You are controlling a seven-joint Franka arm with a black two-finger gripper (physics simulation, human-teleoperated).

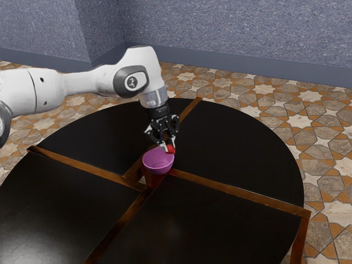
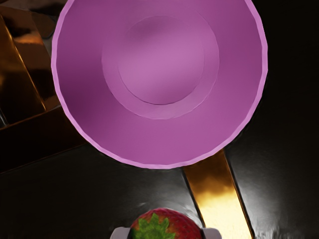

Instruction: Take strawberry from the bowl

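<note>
Exterior view: the gripper (image 1: 169, 146) has its two fingers (image 2: 121, 233) clamped on one red strawberry (image 1: 171, 149), held up by the rim of one purple bowl (image 1: 158, 169). Beneath them stands one round table (image 1: 242, 143), its black top crossed by brown strips.

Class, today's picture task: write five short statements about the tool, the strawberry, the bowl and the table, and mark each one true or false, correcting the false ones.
1. The tool grips the strawberry from two sides. True.
2. The bowl has a second strawberry inside. False: the bowl is empty.
3. The strawberry's leaves are green. True.
4. The bowl is upside down. False: it stands upright, its opening facing up.
5. The table has dark panels with brown strips between them. True.
</note>
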